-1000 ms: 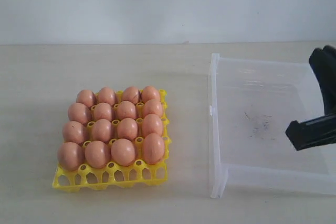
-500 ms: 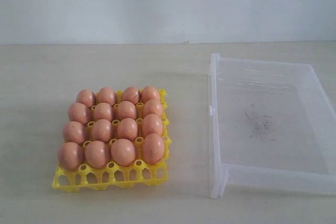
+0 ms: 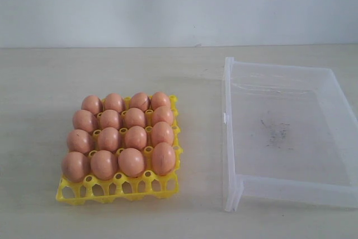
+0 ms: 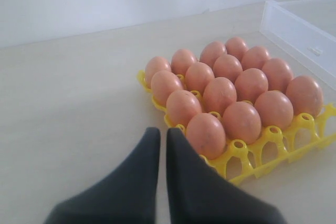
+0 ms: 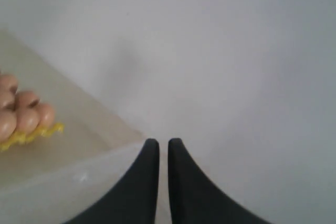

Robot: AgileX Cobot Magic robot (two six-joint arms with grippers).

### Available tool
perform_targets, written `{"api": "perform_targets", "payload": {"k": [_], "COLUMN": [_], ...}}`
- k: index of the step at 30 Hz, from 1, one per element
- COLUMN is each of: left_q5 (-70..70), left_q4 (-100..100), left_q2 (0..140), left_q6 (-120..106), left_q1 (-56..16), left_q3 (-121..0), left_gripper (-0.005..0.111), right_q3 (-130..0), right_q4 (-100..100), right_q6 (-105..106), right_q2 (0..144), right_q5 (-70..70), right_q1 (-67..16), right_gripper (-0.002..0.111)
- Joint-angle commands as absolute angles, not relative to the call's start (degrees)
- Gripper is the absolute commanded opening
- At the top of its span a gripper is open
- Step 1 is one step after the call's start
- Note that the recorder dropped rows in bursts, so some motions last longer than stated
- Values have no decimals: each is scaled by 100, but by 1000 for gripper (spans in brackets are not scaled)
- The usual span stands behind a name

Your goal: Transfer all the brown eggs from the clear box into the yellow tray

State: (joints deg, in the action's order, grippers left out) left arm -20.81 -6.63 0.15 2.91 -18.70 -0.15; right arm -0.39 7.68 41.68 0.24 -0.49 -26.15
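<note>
Honestly this looks finished to me: all the brown eggs (image 3: 120,135) sit in the yellow tray (image 3: 117,186), four rows of four with every cup filled. The clear box (image 3: 229,138) stands near the tray with a strip of bare table (image 3: 39,93) between them, and it holds nothing but a few dark scuff marks (image 3: 277,132) on its floor. So the step in hand, as I judge it, is just a check and a clean exit. Count the rows once and look for any egg riding high. The one at the tray corner nearest the box seems to stand a bit more upright than the others, though it looks seated. Your left gripper (image 4: 163,132) has its fingers pressed nearly together with nothing between them, and its tips hover well away from the tray and its eggs. If you back it away, go straight off from the tray rather than sweeping across, since a nudge on that light lattice could rock all sixteen. Your right gripper (image 5: 163,142) is closed and empty too. It's well away from the tray and aimed mostly at the pale wall, so it's no risk. As for writing, I can't find any brand or label. There's a small moulded mark (image 4: 315,51) on the box wall facing the tray, but it's too small to read.
</note>
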Motion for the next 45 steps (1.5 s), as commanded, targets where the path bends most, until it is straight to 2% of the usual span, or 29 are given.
{"api": "perform_targets", "payload": {"k": [1, 10, 45], "left_q5": [-2062, -2062, -2062], "left_q4": [-672, -672, -672], "left_q2": [0, 0, 0], "left_q6": [336, 336, 336], "left_q1": [-1915, -1915, -1915], "left_q3": [0, 0, 0], "left_gripper": [4, 4, 4], "right_q3": [0, 0, 0], "right_q4": [181, 1919, 1944], "right_q6": [4049, 3350, 3283], "right_q2": [0, 0, 0], "right_q5": [1282, 966, 966], "right_q1": [-2573, -2573, -2573], "right_gripper": [0, 0, 0]}}
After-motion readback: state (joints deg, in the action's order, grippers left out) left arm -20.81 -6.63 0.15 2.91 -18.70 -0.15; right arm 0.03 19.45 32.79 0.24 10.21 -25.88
